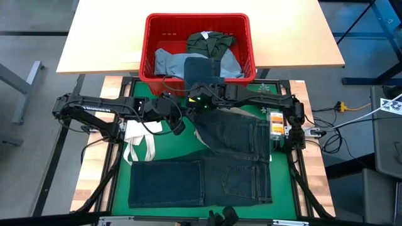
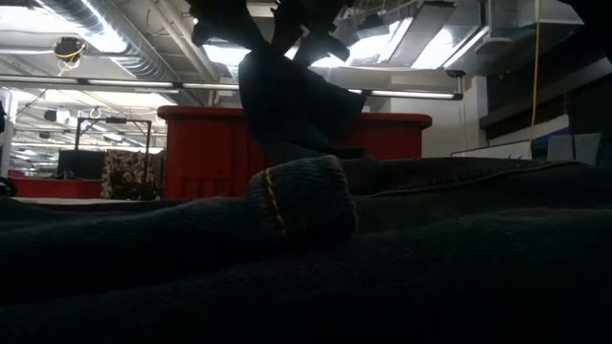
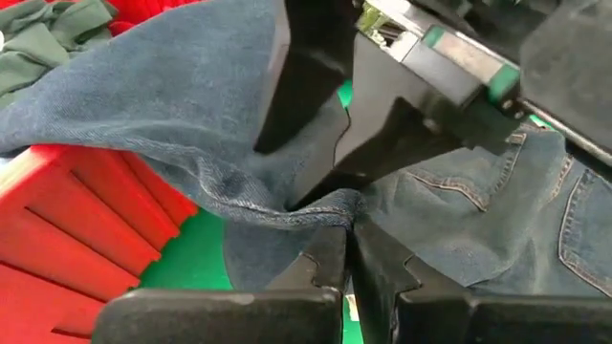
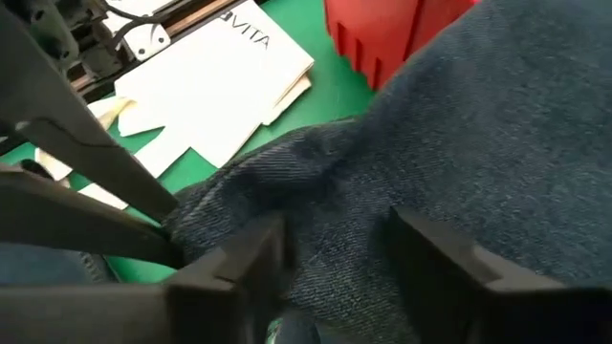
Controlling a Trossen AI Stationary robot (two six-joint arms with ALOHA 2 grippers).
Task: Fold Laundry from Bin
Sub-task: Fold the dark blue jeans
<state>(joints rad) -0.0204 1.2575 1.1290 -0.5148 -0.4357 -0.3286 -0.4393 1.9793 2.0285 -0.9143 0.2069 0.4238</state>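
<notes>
The red bin stands at the table's far side and holds an olive-green piece and a light blue piece. Dark navy jeans lie on the green mat, with one leg raised to the bin's front rim. My left gripper and my right gripper meet at that leg just in front of the bin, only the left one shut on it. In the low view the leg hangs from the left gripper. The other leg of the jeans lies flat near the front edge. My left gripper pinches the raised leg's stitched hem edge between its two fingers, coming level from the table's left. The cloth runs slack from there up over the bin's rim. My right gripper is open at the same leg, right beside the left gripper's hold. It comes from the table's right. The leg is lifted off the mat here and the seat stays on the mat.
A white tote bag lies on the mat at the left and shows in the right wrist view. The bin's near wall stands right behind the grippers. A rolled jeans cuff lies close to the low camera.
</notes>
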